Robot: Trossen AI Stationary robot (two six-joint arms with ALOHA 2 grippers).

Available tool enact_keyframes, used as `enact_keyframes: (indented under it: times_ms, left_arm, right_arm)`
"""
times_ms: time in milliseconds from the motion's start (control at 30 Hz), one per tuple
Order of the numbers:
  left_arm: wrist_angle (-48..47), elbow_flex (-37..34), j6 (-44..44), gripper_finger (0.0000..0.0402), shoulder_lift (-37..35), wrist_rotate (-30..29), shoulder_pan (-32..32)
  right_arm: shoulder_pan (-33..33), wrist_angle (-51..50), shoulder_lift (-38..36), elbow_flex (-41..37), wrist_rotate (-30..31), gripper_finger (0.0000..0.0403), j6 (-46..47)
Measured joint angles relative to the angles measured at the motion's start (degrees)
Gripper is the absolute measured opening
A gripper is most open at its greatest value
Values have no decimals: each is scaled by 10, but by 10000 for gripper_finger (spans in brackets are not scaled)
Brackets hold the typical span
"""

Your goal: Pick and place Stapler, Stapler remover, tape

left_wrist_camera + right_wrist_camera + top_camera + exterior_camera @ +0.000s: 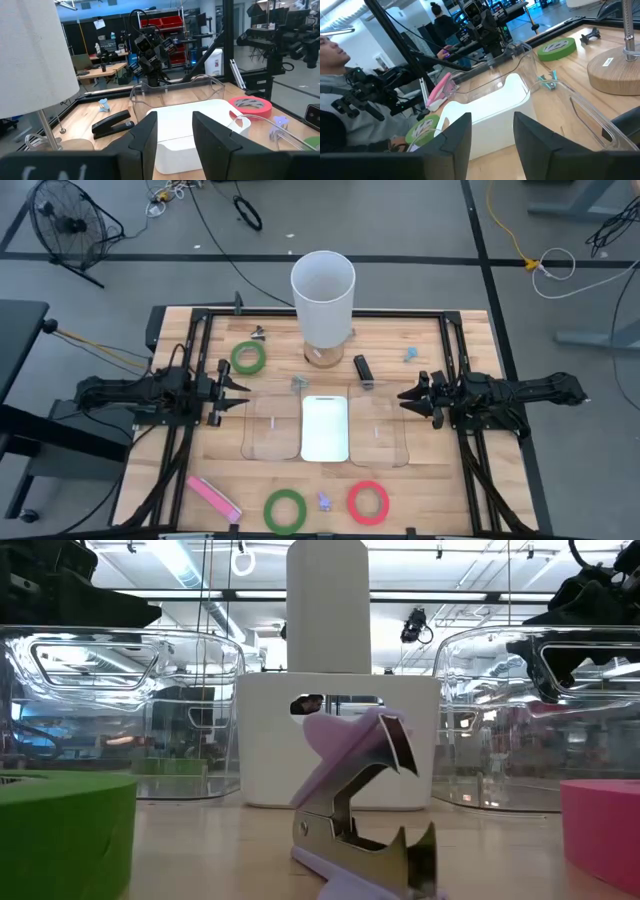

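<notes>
In the high view, the left gripper (pixel 240 392) hung at the middle left of the frame and the right gripper (pixel 407 395) at the middle right. Both pointed in toward the white bin (pixel 325 428) at the centre. Each had its fingers apart with nothing between them.

The black stapler (pixel 363 369) lay above the bin, a little right of centre, with its long side running up and down the frame. The pink stapler (pixel 213 498) lay at the lower left, slanting down to the right, close to the tabletop (pixel 440 490) edge. A purple remover (pixel 325 502) sat at the bottom, between a green tape (pixel 285 511) and the red tape (pixel 368 502). In the low view its jaws opened to the right. A blue remover (pixel 411 355) sat at the upper right. Another green tape (pixel 248 358) lay flat at the upper left, near the lamp (pixel 323 295). Clear bins (pixel 270 430) stood on both sides of the white one. Bare wood lay open at the lower right.
</notes>
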State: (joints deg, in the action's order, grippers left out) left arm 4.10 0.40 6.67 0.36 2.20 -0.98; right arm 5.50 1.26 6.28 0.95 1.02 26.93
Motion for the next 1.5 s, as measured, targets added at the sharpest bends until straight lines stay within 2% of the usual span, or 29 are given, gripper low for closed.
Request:
enact_keyframes:
  times_ms: [967,1200,1500]
  left_arm:
    - [0,0,0,128,0,0,0]
    - [1,0,0,128,0,0,0]
    - [0,0,0,128,0,0,0]
  right_arm:
    - [0,-1,0,0,-2,146,-2]
    - [0,-5,0,0,-33,146,-186]
    - [0,0,0,0,-35,146,-196]
